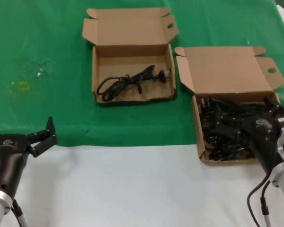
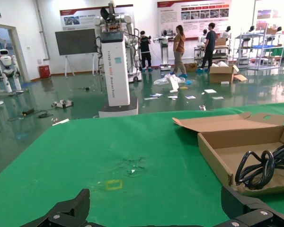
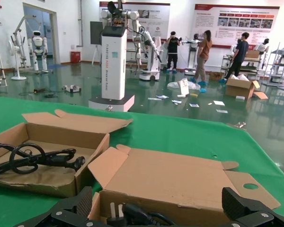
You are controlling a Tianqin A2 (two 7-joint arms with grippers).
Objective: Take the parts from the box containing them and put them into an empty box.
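The box containing the parts (image 1: 196,124) stands at the right, lid (image 3: 180,179) thrown back, packed with a tangle of black power cords (image 1: 222,138). A plug with two prongs (image 3: 97,212) shows at its far left corner. My right gripper (image 1: 246,113) hangs open just over that pile, fingers spread wide, nothing between them. The smaller box (image 1: 128,59) sits at centre back and holds one looped cord (image 1: 128,82), also visible from the left wrist (image 2: 262,165) and the right wrist (image 3: 33,161). My left gripper (image 1: 21,125) waits open at the lower left, holding nothing.
A green cloth (image 1: 47,42) covers the far half of the table; the near half is bare white (image 1: 132,189). A small yellow mark (image 1: 22,85) lies on the cloth at the left. The right arm's cable (image 1: 255,198) hangs at the lower right.
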